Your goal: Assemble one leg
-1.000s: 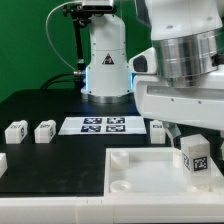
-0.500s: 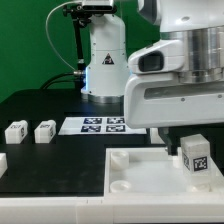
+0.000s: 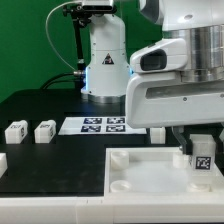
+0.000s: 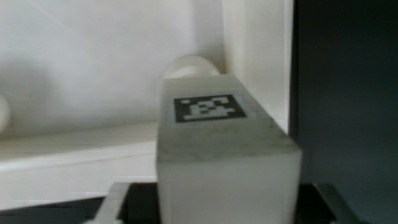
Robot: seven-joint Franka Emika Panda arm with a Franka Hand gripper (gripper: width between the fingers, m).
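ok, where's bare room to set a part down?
Free: the black table strip between the flat white marker board and the large white square tray; also the tray's bare middle. Crowded: the tray corner at the exterior view's right, claw at the small white cuboid leg.

In the exterior view the claw [image 3: 203,141] is largely hidden behind the arm's white housing [image 3: 175,95], which is itself cut off by the upper and right edges. The top of the leg [image 3: 201,162] is in view, but whether it is gripped cannot be told. The tray [image 3: 140,172] is cropped at the lower and right edges. The marker board [image 3: 98,125] is partly hidden at the exterior view's right. A white piece [image 3: 2,160] on the surface [image 3: 50,160] is cut by the picture's edge. In the wrist view the leg [image 4: 222,150] is blurred and cropped.
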